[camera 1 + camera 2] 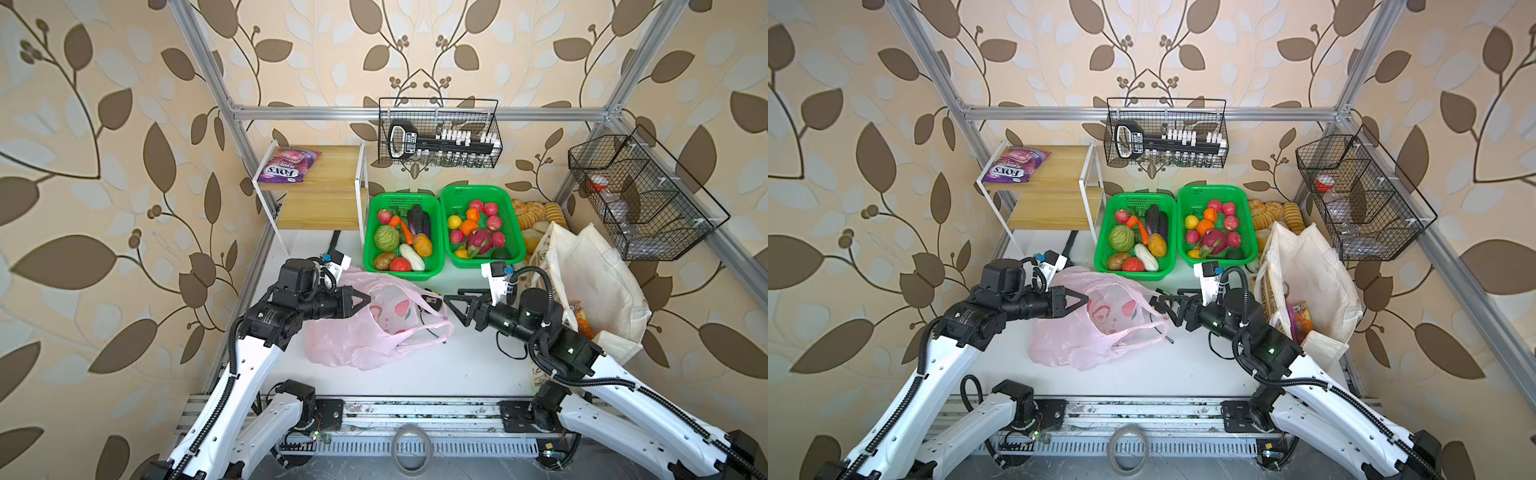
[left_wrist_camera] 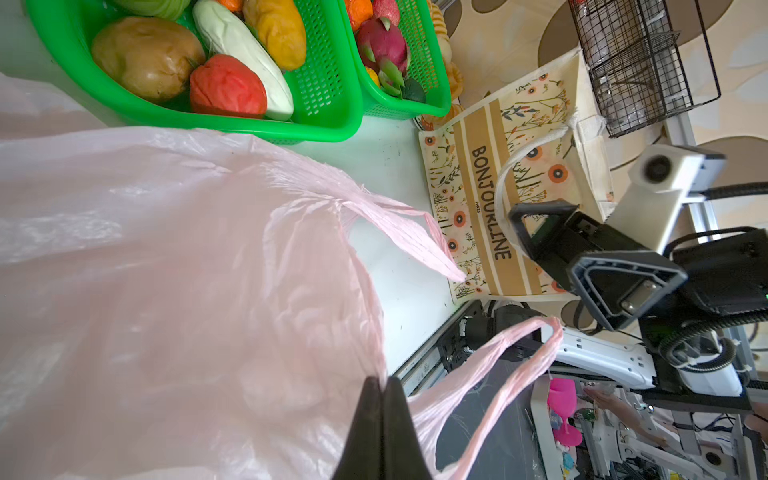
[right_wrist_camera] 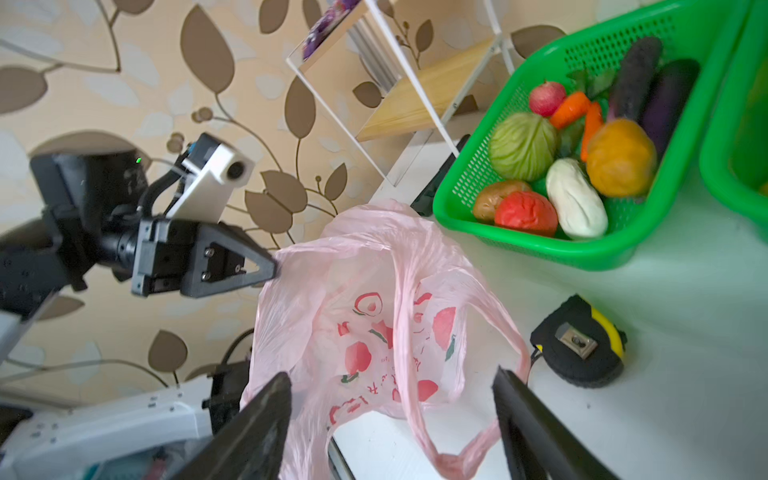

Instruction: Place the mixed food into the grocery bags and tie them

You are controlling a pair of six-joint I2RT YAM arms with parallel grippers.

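Both arms enter from the lower frame edge and bend inward over the bench point(image 1: 457, 374). At centre frame, the pink bag point(image 1: 357, 332) lies slumped with its mouth open. The left pincer point(image 1: 368, 300) is clamped on the bag rim, fingers together. The right pincer point(image 1: 454, 309) faces it with fingers apart and empty, just beside the handle loops. A tape measure point(image 3: 582, 345) lies near those loops. Behind stand the vegetable basket point(image 1: 403, 196) and the fruit basket point(image 1: 473, 189), which holds the dragon fruit point(image 1: 478, 241). The canvas tote point(image 1: 594, 282) stands at right. The purple packet point(image 1: 289, 166) lies on the shelf point(image 1: 332, 174), upper left.

Left claw point(image 1: 366, 300) pinched closed, right claw point(image 1: 452, 308) spread apart.
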